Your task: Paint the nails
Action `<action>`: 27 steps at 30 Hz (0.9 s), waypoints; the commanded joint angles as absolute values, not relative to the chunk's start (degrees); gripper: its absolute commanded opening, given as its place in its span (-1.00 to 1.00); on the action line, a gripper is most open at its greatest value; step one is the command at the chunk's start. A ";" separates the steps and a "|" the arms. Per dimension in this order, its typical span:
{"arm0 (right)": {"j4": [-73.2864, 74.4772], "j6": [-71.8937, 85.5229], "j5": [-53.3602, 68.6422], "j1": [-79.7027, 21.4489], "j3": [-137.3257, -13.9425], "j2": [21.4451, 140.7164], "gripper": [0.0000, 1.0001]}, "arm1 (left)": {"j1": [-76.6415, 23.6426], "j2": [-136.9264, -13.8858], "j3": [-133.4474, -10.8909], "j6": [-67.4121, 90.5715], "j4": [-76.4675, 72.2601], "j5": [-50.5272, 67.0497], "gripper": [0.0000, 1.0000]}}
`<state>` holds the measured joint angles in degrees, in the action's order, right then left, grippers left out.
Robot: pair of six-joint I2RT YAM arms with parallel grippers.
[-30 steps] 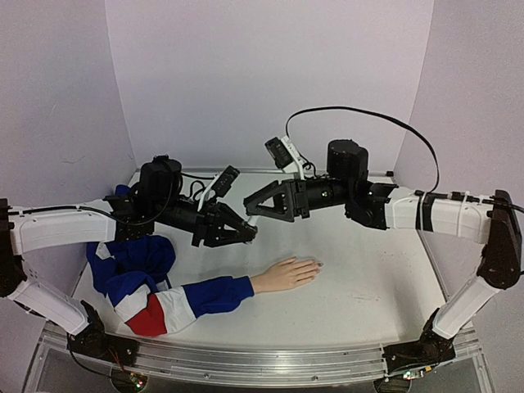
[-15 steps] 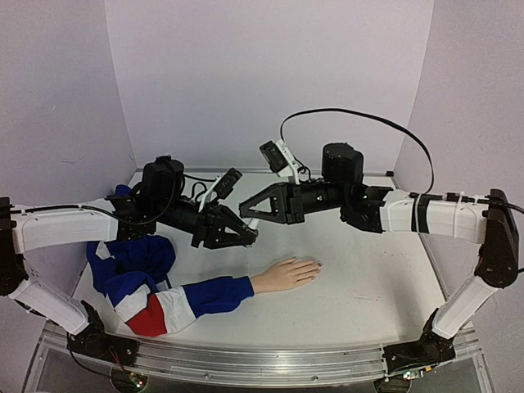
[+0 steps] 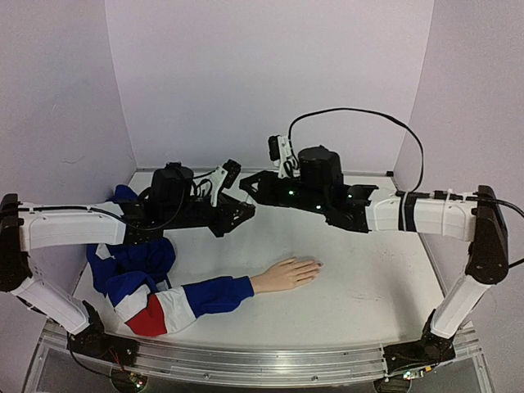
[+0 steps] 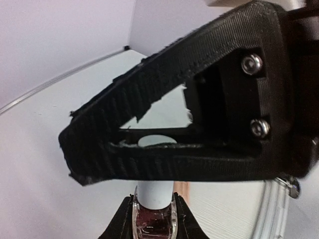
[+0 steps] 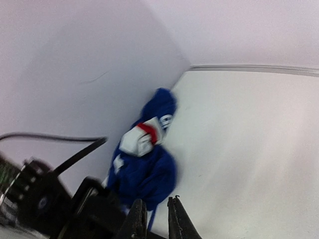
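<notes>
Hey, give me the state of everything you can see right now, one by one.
left pincer: shut on the polish bottle.
polish bottle: held, cap on.
right pincer: slightly open beside the cap; nothing between the jaws.
mannequin hand: flat on the table, untouched.
sleeve: bunched up on the left side.
nails: too small to judge.

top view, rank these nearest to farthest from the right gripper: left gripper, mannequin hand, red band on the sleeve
1. left gripper, right beside it, holding the polish bottle
2. mannequin hand, mid-table
3. red sleeve band, front left
</notes>
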<state>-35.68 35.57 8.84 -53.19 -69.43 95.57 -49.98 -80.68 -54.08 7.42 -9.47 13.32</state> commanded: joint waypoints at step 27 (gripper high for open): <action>-25.68 22.81 34.51 -51.65 -70.50 87.84 0.66 | -47.25 -73.34 -52.34 6.83 -7.71 37.84 -1.00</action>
<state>-24.05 27.70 17.04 -52.71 -71.46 87.94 -46.98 -77.34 -50.22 9.76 -7.25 16.43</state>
